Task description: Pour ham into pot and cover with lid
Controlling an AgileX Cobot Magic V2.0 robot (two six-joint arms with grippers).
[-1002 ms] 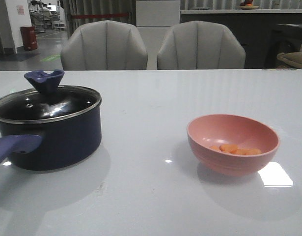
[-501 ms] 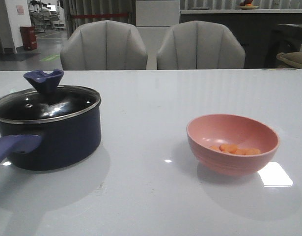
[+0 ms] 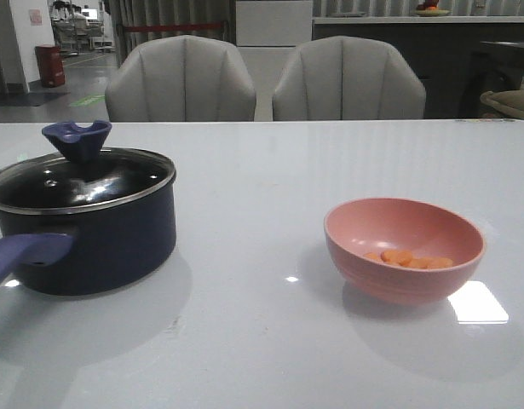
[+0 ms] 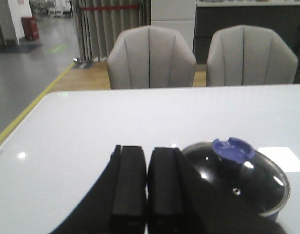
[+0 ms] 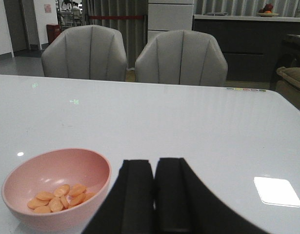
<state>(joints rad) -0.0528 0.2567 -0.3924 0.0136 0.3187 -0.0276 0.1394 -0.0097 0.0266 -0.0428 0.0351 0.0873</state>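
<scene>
The navy pot (image 3: 100, 243) stands at the table's left with its handle (image 3: 23, 254) toward me. The glass lid (image 3: 78, 181) with its blue knob (image 3: 77, 141) sits on it; the lid also shows in the left wrist view (image 4: 247, 180). The ham (image 3: 408, 257), several orange slices, lies in a pink bowl (image 3: 404, 249) at the right, also in the right wrist view (image 5: 59, 197). Neither gripper shows in the front view. My left gripper (image 4: 148, 151) is shut and empty beside the pot. My right gripper (image 5: 155, 163) is shut and empty beside the bowl (image 5: 52, 187).
Two grey chairs (image 3: 181, 81) (image 3: 347, 81) stand behind the table's far edge. The white table (image 3: 262, 170) is glossy, with a bright light patch (image 3: 476, 302) just right of the bowl.
</scene>
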